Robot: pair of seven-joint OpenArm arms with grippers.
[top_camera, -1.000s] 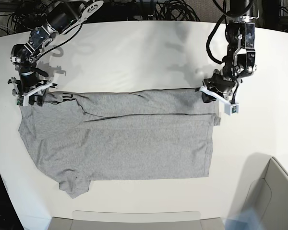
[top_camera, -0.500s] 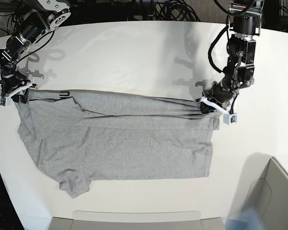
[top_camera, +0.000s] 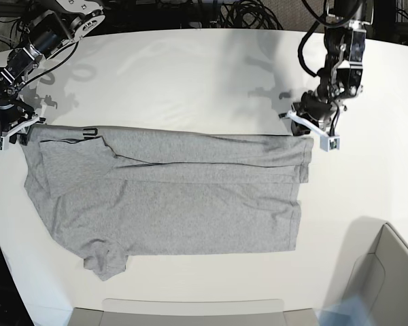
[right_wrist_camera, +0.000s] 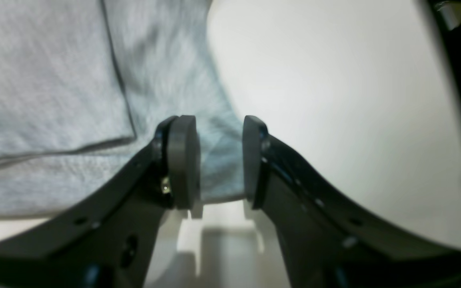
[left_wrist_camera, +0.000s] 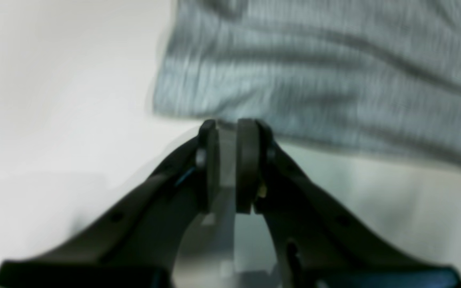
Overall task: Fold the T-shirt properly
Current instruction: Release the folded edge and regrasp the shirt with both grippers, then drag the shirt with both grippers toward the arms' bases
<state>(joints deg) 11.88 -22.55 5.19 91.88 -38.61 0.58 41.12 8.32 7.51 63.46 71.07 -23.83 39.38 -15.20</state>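
Observation:
The heather-grey T-shirt (top_camera: 177, 197) lies spread flat on the white table (top_camera: 190, 75), plain side up, with a folded band along its far edge. In the base view my left gripper (top_camera: 306, 130) sits at the shirt's far right corner. My right gripper (top_camera: 15, 129) is at the far left corner by the sleeve. The left wrist view shows the left gripper (left_wrist_camera: 228, 132) nearly closed and empty by the edge of the T-shirt (left_wrist_camera: 314, 72). In the right wrist view, the right gripper (right_wrist_camera: 219, 160) is part open above the T-shirt (right_wrist_camera: 46, 100), with nothing between its pads.
A grey bin (top_camera: 387, 278) stands at the near right corner. A flat grey tray (top_camera: 190, 309) lies along the near edge. Black cables (top_camera: 238, 13) hang behind the table's far edge.
Both grippers have drawn apart and away from me. The far edge now runs straighter and tauter, and the left corner sits further left.

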